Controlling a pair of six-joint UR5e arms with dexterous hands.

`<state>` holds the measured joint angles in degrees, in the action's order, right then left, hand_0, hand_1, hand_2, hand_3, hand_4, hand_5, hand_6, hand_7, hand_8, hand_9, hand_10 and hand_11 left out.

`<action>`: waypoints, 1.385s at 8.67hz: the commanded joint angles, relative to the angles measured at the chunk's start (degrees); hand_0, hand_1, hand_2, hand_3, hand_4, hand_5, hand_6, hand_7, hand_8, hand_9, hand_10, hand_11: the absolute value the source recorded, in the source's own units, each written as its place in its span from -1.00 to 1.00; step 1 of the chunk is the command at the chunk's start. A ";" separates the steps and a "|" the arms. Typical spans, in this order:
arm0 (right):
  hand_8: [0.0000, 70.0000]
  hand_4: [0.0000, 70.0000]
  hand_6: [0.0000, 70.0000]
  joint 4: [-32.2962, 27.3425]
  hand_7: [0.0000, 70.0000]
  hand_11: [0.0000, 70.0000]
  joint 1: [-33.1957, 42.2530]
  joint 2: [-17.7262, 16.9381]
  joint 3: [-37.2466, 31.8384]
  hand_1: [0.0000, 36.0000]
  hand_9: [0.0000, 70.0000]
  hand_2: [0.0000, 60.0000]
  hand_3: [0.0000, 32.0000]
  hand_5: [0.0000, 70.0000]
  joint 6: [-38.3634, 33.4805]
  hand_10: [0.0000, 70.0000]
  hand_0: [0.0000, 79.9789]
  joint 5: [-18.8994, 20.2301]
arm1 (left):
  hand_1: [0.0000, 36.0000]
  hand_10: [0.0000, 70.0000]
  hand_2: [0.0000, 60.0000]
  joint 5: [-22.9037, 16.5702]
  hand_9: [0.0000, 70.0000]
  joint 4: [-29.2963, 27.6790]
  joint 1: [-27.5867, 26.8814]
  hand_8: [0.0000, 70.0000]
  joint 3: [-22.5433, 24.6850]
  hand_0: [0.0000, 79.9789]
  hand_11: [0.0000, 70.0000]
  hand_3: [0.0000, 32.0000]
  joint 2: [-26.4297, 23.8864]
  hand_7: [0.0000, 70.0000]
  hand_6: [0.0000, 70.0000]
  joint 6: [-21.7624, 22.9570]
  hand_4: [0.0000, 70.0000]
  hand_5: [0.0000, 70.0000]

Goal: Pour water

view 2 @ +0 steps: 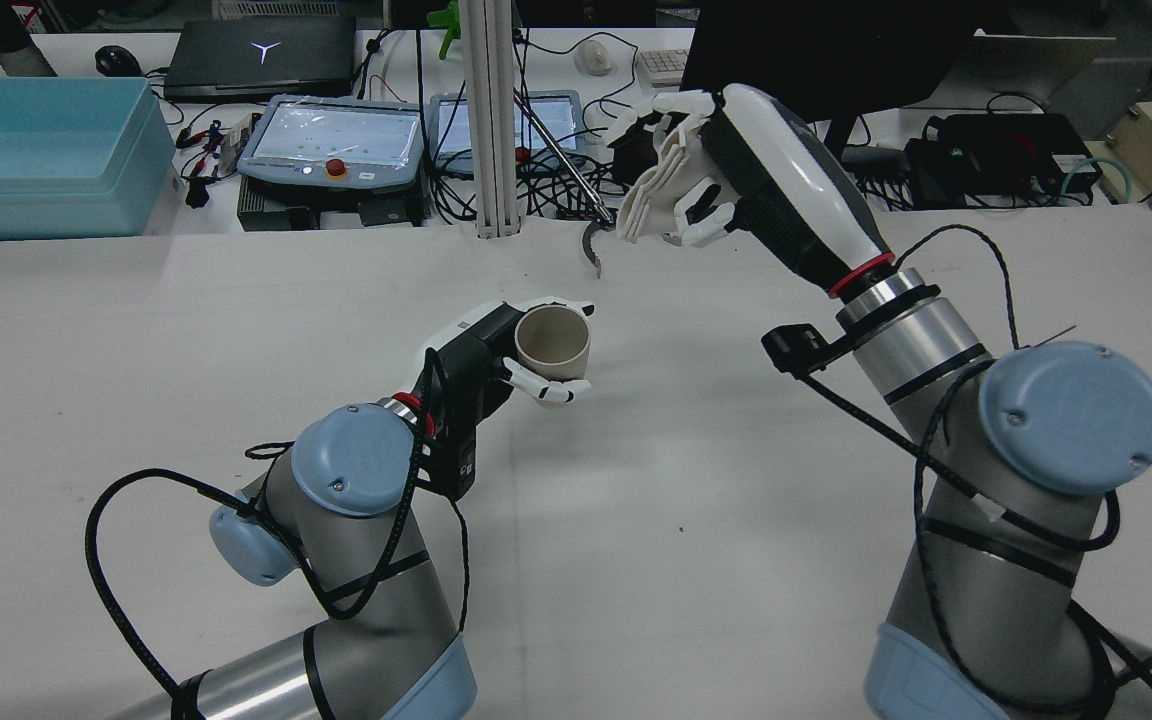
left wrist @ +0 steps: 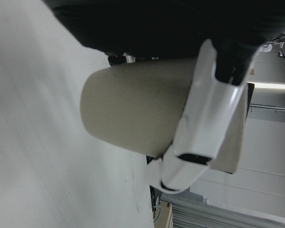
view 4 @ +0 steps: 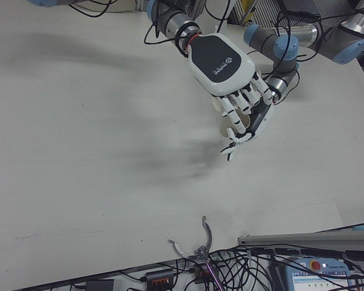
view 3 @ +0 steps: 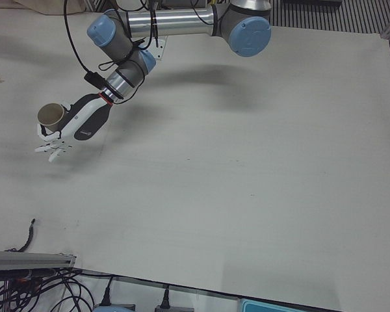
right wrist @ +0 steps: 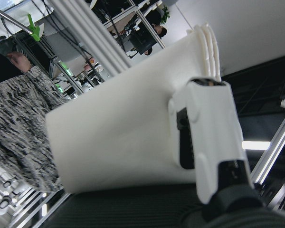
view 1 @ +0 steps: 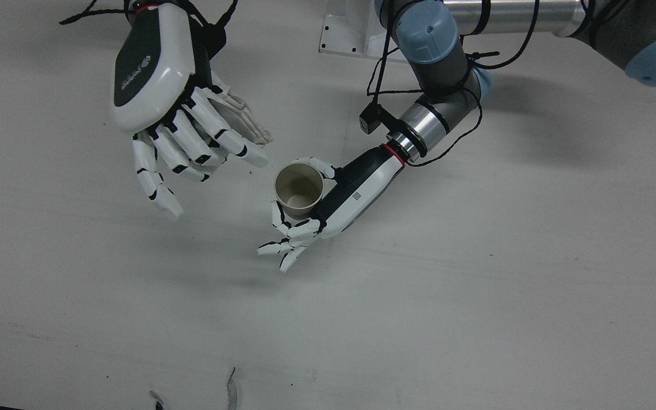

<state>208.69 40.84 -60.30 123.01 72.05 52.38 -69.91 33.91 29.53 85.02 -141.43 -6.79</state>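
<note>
beige cup (view 1: 298, 189), one, upright above the white desk (view 1: 476, 285), pinched by left hand (view 1: 328, 208) fingers (view 1: 291, 230); folded white cloth (view 2: 651, 195) clasped in the raised right hand (view 2: 736, 175). cluttered benches behind.

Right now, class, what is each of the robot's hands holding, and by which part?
The left hand holds a beige cup upright by its side wall, fingers wrapped around it. The right hand holds a folded white cloth.
</note>
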 commanded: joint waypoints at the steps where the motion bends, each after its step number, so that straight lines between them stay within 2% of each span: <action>1: 0.27 -0.11 0.72 -0.04 1.00 -0.18 12.99 -14.53 -0.99 1.00 0.69 1.00 -1.00 -0.24 -37.03 -0.53 1.00 1.31 | 1.00 -0.84 1.00 -0.05 -0.95 -6.72 0.88 -0.88 6.88 1.00 -0.65 -1.00 15.84 -0.57 -0.55 2.75 -0.05 1.00; 2: 0.29 -0.22 0.73 -1.52 1.00 -0.09 18.17 -18.33 -3.71 1.00 0.72 1.00 -1.00 -0.23 -44.64 -0.47 1.00 5.32 | 1.00 -0.84 1.00 -0.14 -0.96 -9.02 2.53 -0.88 9.61 1.00 -0.64 -1.00 21.31 -0.57 -0.56 2.84 -0.04 1.00; 3: 0.29 -0.47 0.66 -10.67 1.00 0.02 25.62 -21.84 -5.83 1.00 0.70 1.00 -1.00 -0.23 -45.93 -0.40 1.00 13.02 | 1.00 -0.84 1.00 -1.62 -0.95 -12.00 4.98 -0.88 11.90 1.00 -0.63 -1.00 26.50 -0.56 -0.55 2.75 0.00 1.00; 4: 0.31 -0.98 0.49 -21.46 0.75 0.23 31.87 -25.45 -12.20 1.00 0.72 1.00 -1.00 -0.26 -47.86 -0.24 1.00 19.53 | 1.00 -0.83 1.00 -3.64 -0.95 -16.29 7.97 -0.88 12.18 1.00 -0.63 -1.00 30.90 -0.55 -0.54 2.32 -0.01 1.00; 5: 0.38 -0.97 0.56 -30.01 0.83 0.27 34.11 -27.14 -21.31 1.00 0.83 1.00 -1.00 -0.26 -51.97 -0.20 0.97 22.73 | 1.00 -0.83 1.00 -4.27 -0.95 -19.90 9.82 -0.87 11.32 1.00 -0.63 -1.00 33.99 -0.55 -0.54 2.05 0.01 1.00; 6: 0.44 -0.85 0.64 -41.23 0.96 0.28 34.04 -28.89 -31.32 1.00 0.91 1.00 -1.00 -0.26 -55.05 -0.19 0.89 22.85 | 1.00 -0.83 1.00 -4.27 -0.95 -23.51 10.63 -0.87 10.18 1.00 -0.62 -1.00 37.59 -0.53 -0.53 1.87 0.03 1.00; 7: 0.44 -0.85 0.64 -50.66 0.96 0.28 33.52 -28.56 -41.17 1.00 0.91 1.00 -1.00 -0.26 -54.91 -0.19 0.89 22.24 | 1.00 -0.82 1.00 -4.36 -0.94 -25.54 12.81 -0.86 9.47 1.00 -0.61 -1.00 39.28 -0.51 -0.51 1.61 0.06 1.00; 8: 0.58 -0.93 0.64 -56.06 0.93 0.39 33.43 -24.47 -53.19 1.00 1.00 1.00 -1.00 -0.23 -54.91 -0.11 0.83 20.41 | 1.00 -0.81 1.00 -5.32 -0.94 -27.04 14.40 -0.85 9.46 1.00 -0.61 -1.00 41.21 -0.49 -0.50 1.52 0.07 1.00; 9: 0.72 -0.69 0.78 -60.03 1.00 0.48 32.64 -19.64 -65.75 1.00 1.00 1.00 -1.00 -0.21 -54.56 -0.03 0.74 20.22 | 1.00 -0.81 1.00 -5.59 -0.94 -28.88 15.72 -0.85 9.46 1.00 -0.60 -1.00 42.97 -0.49 -0.49 1.26 0.10 1.00; 10: 0.74 -0.67 0.79 -65.55 1.00 0.54 30.46 -15.59 -75.80 1.00 1.00 1.00 -1.00 -0.20 -52.90 0.02 0.68 18.56 | 1.00 -0.81 1.00 -5.59 -0.94 -30.21 16.51 -0.85 9.64 1.00 -0.60 -1.00 44.47 -0.47 -0.48 1.17 0.12 1.00; 11: 0.84 -0.79 0.77 -67.95 0.92 0.67 26.87 -14.68 -79.55 1.00 1.00 1.00 -1.00 -0.19 -52.54 0.12 0.60 13.85 | 1.00 -0.81 1.00 -5.50 -0.93 -31.09 16.61 -0.84 9.64 1.00 -0.59 -1.00 45.44 -0.47 -0.48 1.17 0.12 1.00; 12: 0.88 -0.76 0.81 -67.98 0.93 0.69 23.53 -15.02 -79.67 1.00 1.00 1.00 -1.00 -0.19 -52.62 0.14 0.59 9.54 | 1.00 -0.81 1.00 -5.50 -0.94 -31.97 16.61 -0.85 9.81 1.00 -0.60 -1.00 46.41 -0.48 -0.49 1.17 0.10 1.00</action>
<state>145.49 70.98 -77.91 52.32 18.69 70.09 -75.36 4.30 45.46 94.62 -97.58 -5.54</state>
